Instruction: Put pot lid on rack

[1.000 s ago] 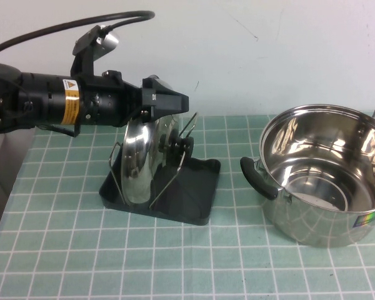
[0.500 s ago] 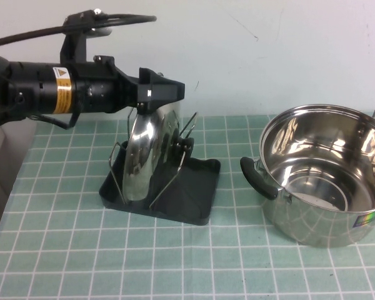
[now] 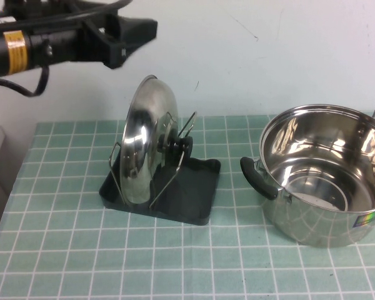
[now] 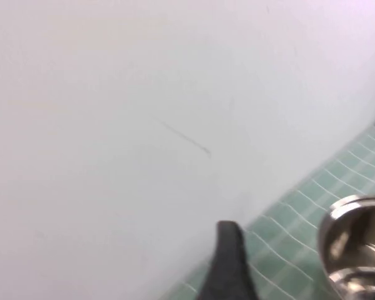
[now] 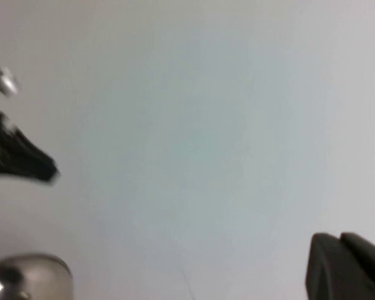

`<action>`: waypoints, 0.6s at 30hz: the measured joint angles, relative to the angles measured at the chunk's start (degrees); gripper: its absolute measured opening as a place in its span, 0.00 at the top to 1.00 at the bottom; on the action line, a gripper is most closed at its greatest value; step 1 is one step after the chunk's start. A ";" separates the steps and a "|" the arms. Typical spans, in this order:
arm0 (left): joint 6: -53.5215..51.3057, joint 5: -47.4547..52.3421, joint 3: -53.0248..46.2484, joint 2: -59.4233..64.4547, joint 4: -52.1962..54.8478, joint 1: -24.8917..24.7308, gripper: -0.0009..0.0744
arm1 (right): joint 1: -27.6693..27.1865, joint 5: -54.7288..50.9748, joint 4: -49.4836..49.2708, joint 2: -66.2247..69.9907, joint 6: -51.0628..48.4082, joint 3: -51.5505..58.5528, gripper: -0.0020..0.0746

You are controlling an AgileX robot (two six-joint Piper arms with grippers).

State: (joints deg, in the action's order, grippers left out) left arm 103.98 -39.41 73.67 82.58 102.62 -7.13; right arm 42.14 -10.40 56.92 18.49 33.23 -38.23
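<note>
Left gripper raised clear above the rack; pot lid seated on edge in the wire loops.

From the high view, my left gripper is at the upper left, well above and apart from the pot lid, carrying nothing; I cannot tell from any view whether its fingers are spread or pressed together. The pot lid stands upright on its rim in the rack, leaning slightly against the wire loops, with its black knob facing the pot. The rack sits on the green gridded mat, left of the pot and apart from it. My right gripper appears only in its own wrist view, as a dark finger edge against the pale wall; its fingers are shut on nothing.
</note>
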 joint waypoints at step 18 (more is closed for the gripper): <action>-50.97 71.96 1.26 -24.75 -30.49 0.00 0.99 | -0.52 -60.62 -5.76 15.85 -37.80 -12.98 0.98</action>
State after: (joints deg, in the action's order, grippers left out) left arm 53.00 32.55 74.93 57.83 72.13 -7.13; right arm 41.63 -71.02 51.16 34.34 -4.56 -51.21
